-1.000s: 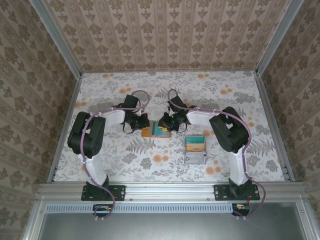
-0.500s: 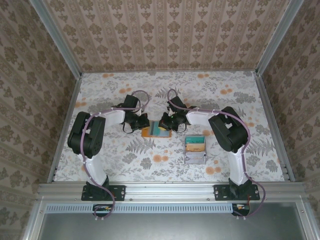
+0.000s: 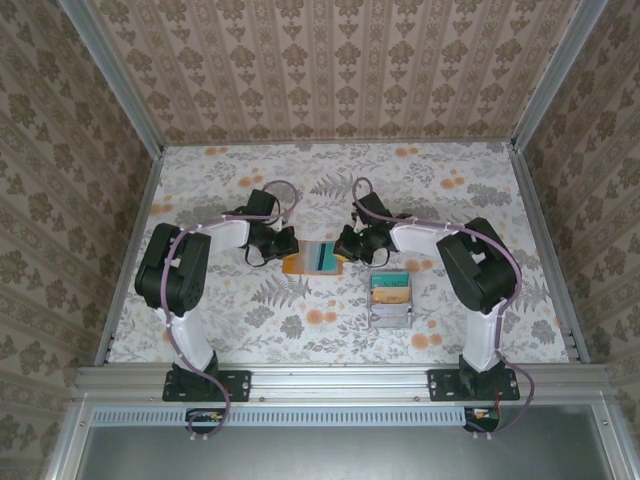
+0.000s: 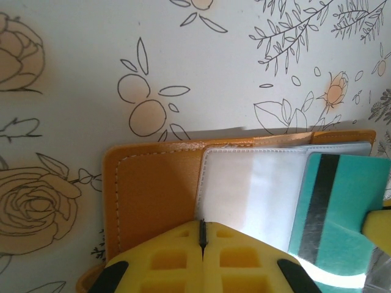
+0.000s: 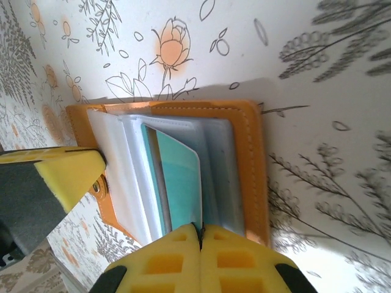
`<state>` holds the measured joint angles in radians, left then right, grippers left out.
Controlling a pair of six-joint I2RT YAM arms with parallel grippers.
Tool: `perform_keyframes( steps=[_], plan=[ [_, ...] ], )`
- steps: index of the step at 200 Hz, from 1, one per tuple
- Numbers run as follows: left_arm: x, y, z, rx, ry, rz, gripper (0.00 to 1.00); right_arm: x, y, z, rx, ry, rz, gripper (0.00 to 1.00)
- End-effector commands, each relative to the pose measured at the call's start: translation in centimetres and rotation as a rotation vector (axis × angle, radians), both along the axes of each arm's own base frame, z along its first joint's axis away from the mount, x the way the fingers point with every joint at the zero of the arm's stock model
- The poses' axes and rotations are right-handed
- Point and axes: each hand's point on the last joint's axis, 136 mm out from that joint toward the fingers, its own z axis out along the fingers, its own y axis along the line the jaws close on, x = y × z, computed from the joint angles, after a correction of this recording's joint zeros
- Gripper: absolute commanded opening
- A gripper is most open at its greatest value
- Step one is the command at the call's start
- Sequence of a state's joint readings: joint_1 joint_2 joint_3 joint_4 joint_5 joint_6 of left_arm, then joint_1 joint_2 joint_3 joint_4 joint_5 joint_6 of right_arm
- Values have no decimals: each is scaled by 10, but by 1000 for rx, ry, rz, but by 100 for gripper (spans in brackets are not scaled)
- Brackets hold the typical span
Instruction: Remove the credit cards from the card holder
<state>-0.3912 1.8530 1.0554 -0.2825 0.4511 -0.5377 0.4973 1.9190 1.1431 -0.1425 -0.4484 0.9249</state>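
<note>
Floral tabletop [image 3: 250, 170] inside wallpapered walls [image 3: 330, 70] bears card holder [image 3: 313, 260].

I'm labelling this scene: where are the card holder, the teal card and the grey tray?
card holder [image 4: 153, 195], left wrist view, orange flap.
teal card [image 4: 354, 189], left wrist view, face beside its black stripe.
grey tray [image 3: 391, 316], top external view, bare near end.

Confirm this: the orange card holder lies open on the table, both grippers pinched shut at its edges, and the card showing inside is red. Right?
No. The card is teal, not red; the right wrist view shows it. The rest stands: the orange card holder lies open on the table, the left gripper and right gripper pinched shut at its edges.
</note>
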Motion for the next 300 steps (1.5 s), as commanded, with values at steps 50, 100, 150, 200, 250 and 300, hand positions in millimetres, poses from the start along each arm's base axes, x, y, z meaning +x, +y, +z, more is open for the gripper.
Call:
perform_keyframes(
  steps=[50, 100, 150, 200, 250, 300],
  plan=[
    [1, 19, 8, 72, 7, 29, 0, -8, -31, 61, -136, -116, 92, 0],
    [17, 16, 79, 17, -158, 26, 29, -28, -60, 126, -312, -282, 312, 0],
    [28, 28, 143, 10, -357, 65, 81, -75, -91, 147, -565, -453, 747, 0],
    [34, 54, 183, 22, -508, 138, 100, -105, -106, 132, -744, -531, 1138, 0],
    [29, 82, 197, 80, -637, 215, 100, -125, -109, 112, -836, -545, 1399, 0],
    [23, 100, 205, 108, -758, 283, 100, -125, -118, 98, -919, -578, 1481, 0]
  ],
)
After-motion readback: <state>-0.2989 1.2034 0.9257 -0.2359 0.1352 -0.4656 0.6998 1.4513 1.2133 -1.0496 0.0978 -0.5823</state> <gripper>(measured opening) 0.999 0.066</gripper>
